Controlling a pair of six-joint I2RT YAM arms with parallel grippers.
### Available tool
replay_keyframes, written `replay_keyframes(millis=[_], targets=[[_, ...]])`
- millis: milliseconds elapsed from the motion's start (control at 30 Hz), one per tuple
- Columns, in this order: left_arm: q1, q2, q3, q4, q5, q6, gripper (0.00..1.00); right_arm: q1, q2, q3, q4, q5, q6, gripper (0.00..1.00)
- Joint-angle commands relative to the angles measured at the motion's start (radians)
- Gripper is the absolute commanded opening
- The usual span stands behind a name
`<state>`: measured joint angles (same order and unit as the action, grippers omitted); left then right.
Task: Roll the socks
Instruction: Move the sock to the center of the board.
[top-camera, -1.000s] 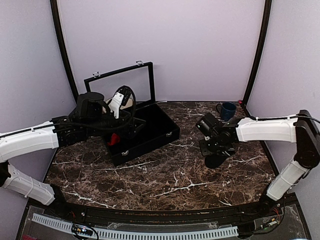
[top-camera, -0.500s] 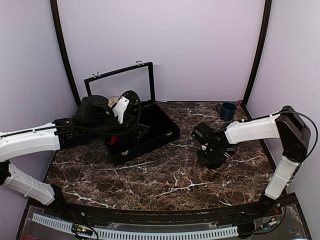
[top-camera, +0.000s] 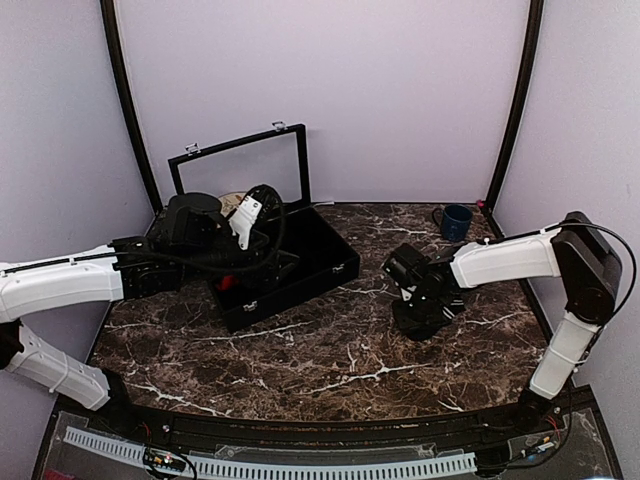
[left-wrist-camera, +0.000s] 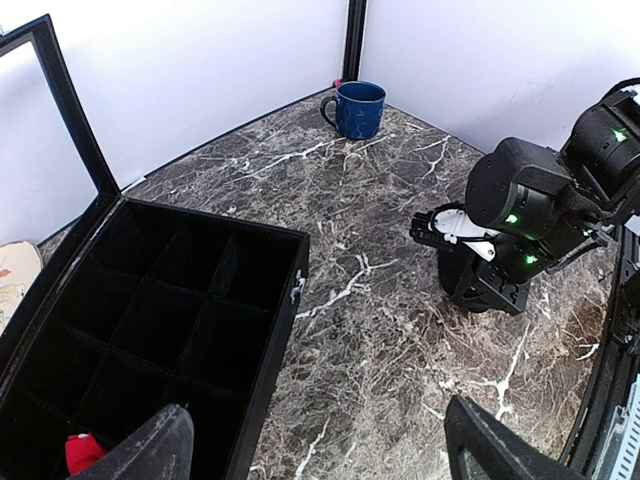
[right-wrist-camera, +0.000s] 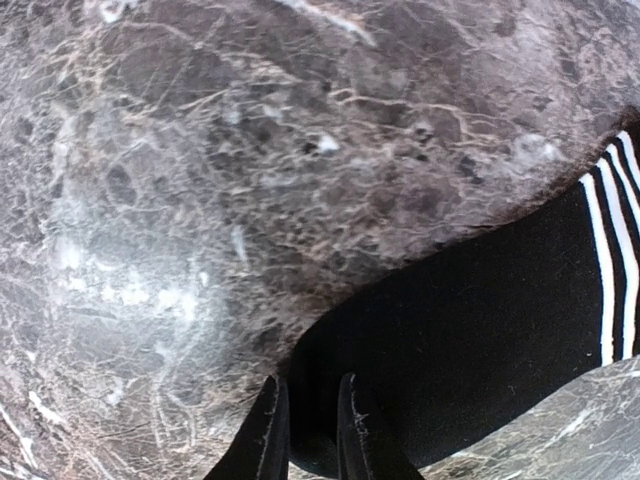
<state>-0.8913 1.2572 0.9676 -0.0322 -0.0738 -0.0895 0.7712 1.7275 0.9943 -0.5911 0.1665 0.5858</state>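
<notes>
The black sock with white stripes (right-wrist-camera: 480, 330) lies flat on the marble table. My right gripper (right-wrist-camera: 305, 425) is down at the sock's plain end, its jaws nearly shut with the sock's edge between them. In the top view this gripper (top-camera: 418, 318) is low at the table's centre right and covers most of the sock. A bit of the red sock (left-wrist-camera: 82, 452) shows in a near compartment of the black box (left-wrist-camera: 290, 262), and also in the top view (top-camera: 228, 281). My left gripper (left-wrist-camera: 320, 445) hangs wide open and empty above the box's front edge (top-camera: 268, 250).
The black divided box (top-camera: 300, 285) stands at the back left with its glass lid (top-camera: 240, 165) raised. A blue mug (top-camera: 456, 221) stands at the back right corner, also seen in the left wrist view (left-wrist-camera: 358, 108). A pale round object (left-wrist-camera: 12, 275) lies behind the box.
My right gripper has come down and a little left, to the plain end of the black sock on the table. My left arm has shifted slightly right over the box.
</notes>
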Motion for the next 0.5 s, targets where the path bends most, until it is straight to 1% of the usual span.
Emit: replay_keyframes(millis=[0, 233, 467], targets=[[-0.006, -0.001, 0.022, -0.009, -0.015, 0.010, 0.89, 0.042, 0.034, -0.022, 0.022, -0.137, -0.001, 0.16], [-0.009, -0.003, 0.019, -0.032, 0.002, 0.000, 0.89, 0.170, 0.127, 0.071, 0.066, -0.250, 0.004, 0.15], [-0.028, -0.052, -0.027, -0.080, -0.015, -0.015, 0.89, 0.312, 0.257, 0.272, 0.059, -0.299, -0.019, 0.16]])
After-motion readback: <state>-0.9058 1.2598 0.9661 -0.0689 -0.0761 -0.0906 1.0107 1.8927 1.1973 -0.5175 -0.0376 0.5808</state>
